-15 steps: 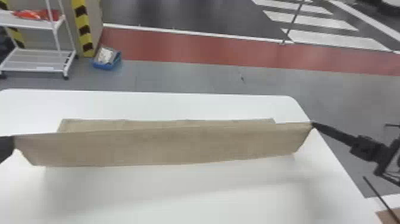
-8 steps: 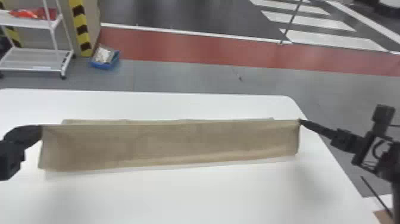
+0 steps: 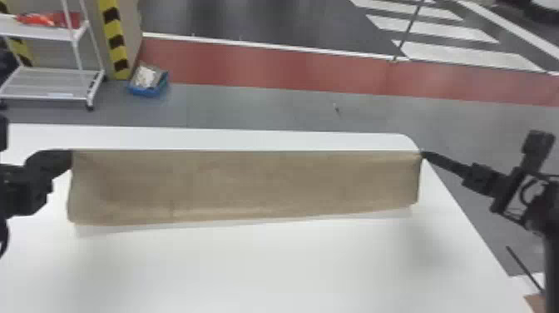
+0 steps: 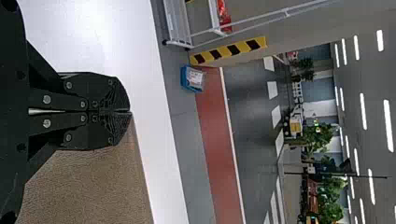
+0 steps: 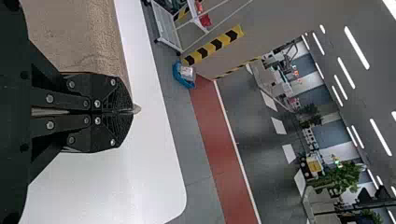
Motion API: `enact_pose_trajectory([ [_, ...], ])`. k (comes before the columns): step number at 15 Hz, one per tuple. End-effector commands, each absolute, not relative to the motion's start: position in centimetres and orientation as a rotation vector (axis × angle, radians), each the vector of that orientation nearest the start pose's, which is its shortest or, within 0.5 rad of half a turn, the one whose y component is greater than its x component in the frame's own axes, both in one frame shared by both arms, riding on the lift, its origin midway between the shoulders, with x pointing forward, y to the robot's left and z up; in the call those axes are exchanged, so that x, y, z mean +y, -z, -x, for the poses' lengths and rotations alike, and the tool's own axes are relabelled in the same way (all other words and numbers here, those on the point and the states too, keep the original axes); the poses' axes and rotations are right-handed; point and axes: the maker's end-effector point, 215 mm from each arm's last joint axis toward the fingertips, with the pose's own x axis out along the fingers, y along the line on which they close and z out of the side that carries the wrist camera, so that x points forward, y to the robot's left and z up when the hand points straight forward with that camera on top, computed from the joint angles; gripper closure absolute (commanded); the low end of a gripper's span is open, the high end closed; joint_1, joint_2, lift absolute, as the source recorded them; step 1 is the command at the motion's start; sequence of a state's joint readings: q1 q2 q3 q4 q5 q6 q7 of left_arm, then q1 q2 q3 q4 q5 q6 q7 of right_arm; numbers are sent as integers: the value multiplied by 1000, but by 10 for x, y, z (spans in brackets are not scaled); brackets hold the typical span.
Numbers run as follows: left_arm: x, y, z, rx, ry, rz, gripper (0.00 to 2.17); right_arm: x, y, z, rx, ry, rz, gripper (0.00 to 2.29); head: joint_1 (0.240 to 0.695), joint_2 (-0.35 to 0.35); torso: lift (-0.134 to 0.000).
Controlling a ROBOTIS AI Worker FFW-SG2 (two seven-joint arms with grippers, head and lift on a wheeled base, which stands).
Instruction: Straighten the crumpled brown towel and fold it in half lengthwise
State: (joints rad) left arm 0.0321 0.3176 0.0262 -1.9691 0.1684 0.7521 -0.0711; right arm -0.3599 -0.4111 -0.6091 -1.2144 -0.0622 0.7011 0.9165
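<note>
Head view: my left tool and right tool clench the brown towel by two corners, stretched near the far edge of the tabletop.

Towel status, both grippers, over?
Left gripper shut on towel's left upper corner. Right gripper shut on right upper corner. Towel spread between. No obstruction seen.

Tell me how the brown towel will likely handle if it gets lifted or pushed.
The brown towel is probably floppy: held at its two upper corners by the left gripper and right gripper, it hangs down like a curtain. It looks thin and likely light for its spread. Pushed along the white table, it would probably wrinkle rather than slide as one flat piece.
</note>
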Motion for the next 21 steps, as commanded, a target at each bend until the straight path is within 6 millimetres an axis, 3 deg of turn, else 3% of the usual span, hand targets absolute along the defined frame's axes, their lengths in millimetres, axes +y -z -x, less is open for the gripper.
enact_pose_trajectory([
  [1, 299, 360, -578, 410, 87, -163, 1416, -530, 361, -584, 421, -187, -337, 1116, 695, -223, -124],
  [4, 292, 375, -593, 430, 99, -185, 1413, -519, 382, -601, 455, -185, -271, 1112, 695, -215, -124],
  [11, 270, 383, -629, 380, 114, -237, 1393, -512, 384, -632, 433, -172, -138, 1092, 693, -204, -124],
  [12, 268, 385, -631, 377, 112, -242, 1200, -510, 387, -633, 435, -170, -128, 950, 688, -204, -124],
  [13, 269, 384, -631, 373, 108, -253, 863, -511, 389, -634, 435, -165, -124, 718, 687, -205, -124],
  [14, 269, 384, -632, 373, 107, -256, 329, -511, 394, -632, 441, -157, -126, 313, 687, -205, -124],
  [15, 273, 386, -630, 377, 102, -257, 97, -511, 397, -631, 448, -158, -126, 49, 687, -205, -124],
  [19, 309, 387, -621, 387, 50, -217, 70, -528, 404, -612, 486, -130, -183, 49, 695, -198, -124],
  [21, 331, 389, -612, 416, 56, -84, 70, -533, 399, -598, 523, -160, -179, 53, 695, -192, -124],
])
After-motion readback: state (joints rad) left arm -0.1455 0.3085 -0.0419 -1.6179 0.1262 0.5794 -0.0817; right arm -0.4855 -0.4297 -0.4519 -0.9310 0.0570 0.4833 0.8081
